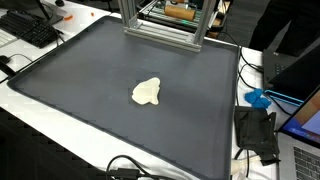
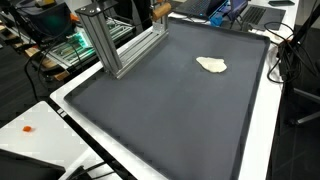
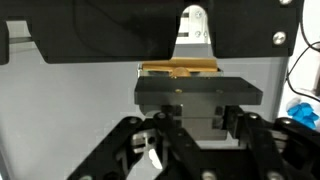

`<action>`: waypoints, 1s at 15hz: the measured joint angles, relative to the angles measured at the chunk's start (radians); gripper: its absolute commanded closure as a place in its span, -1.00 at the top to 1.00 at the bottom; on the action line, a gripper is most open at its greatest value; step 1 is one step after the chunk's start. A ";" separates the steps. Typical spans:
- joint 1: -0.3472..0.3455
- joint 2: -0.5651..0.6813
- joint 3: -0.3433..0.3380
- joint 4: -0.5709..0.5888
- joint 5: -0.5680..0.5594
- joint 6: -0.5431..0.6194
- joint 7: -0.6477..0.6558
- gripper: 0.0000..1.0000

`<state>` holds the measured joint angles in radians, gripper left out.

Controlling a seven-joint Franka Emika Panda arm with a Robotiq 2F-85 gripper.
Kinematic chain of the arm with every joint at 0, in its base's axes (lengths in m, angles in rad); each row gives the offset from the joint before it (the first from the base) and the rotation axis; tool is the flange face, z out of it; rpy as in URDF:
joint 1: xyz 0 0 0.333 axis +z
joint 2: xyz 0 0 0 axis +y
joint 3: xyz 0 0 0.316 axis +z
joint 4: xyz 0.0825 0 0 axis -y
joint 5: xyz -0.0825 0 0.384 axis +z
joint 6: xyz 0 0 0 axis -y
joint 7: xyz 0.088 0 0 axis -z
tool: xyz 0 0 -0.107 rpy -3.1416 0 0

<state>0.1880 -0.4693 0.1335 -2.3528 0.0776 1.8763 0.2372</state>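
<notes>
In the wrist view my gripper (image 3: 198, 118) comes in from the bottom. Its two dark fingers (image 3: 163, 118) stand against either side of a dark grey block (image 3: 198, 92), shut on its narrower lower part. A wooden roller sits on the far side of the block, and a white part (image 3: 195, 25) rises behind it. Neither the arm nor the gripper shows in either exterior view. A pale cream crumpled lump (image 1: 147, 92) (image 2: 211, 65) lies alone on the dark mat (image 1: 90, 90) (image 2: 170, 110), away from the gripper.
An aluminium frame (image 1: 165, 30) (image 2: 120, 40) stands at the mat's far edge. A keyboard (image 1: 35, 30), a blue object (image 1: 258, 98) (image 3: 303, 112), a black device (image 1: 257, 135) and a laptop (image 1: 305, 125) lie beside the mat. Cables (image 1: 125, 170) trail at the near edge.
</notes>
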 measured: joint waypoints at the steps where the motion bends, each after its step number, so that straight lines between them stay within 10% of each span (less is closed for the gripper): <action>1: 0.000 -0.022 0.002 -0.016 0.005 -0.007 0.000 -0.45; 15: 0.001 -0.159 0.039 -0.146 0.065 -0.022 -0.003 -0.45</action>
<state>0.1886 -0.6281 0.1721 -2.4989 0.1428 1.8548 0.2341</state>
